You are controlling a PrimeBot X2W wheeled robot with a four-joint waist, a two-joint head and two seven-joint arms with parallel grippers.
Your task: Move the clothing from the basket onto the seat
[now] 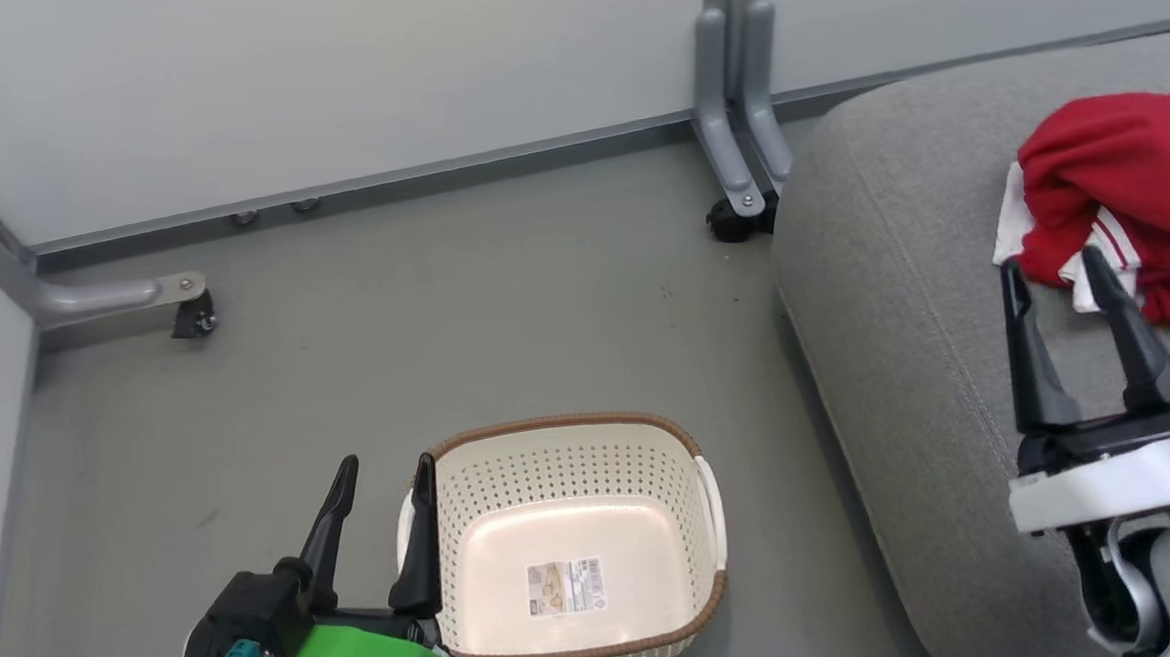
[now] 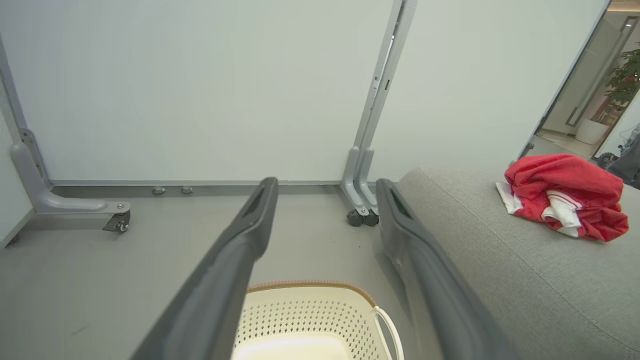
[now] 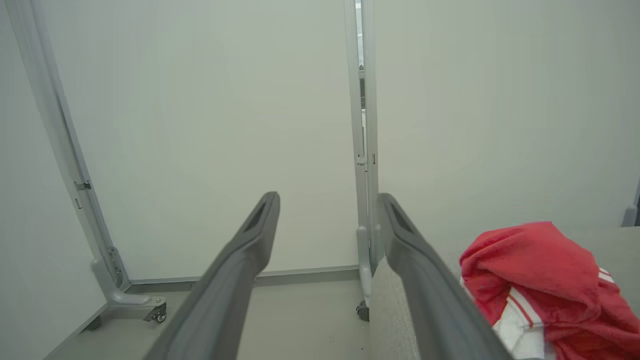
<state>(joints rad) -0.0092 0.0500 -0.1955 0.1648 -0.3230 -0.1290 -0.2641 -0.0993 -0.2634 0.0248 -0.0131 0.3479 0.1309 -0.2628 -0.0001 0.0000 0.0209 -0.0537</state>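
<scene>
The red clothing [image 1: 1124, 195] with white trim lies bunched on the light grey seat [image 1: 907, 352] at the right; the same pile shows in the left wrist view [image 2: 565, 200] and the right wrist view [image 3: 540, 280]. On the floor stands the cream basket [image 1: 572, 549] with a brown rim, nothing in it but a sticker. My left gripper [image 1: 387, 469] hovers open at the basket's left rim, one finger over the wall. Above the seat, my right gripper [image 1: 1053, 269] is open just short of the clothing, nothing between its fingers.
Pale partition walls stand behind, on grey metal feet with castors [image 1: 739, 215] beside the seat's far corner and another foot [image 1: 189, 314] at the far left. The grey floor [image 1: 494, 313] stretches between basket and walls.
</scene>
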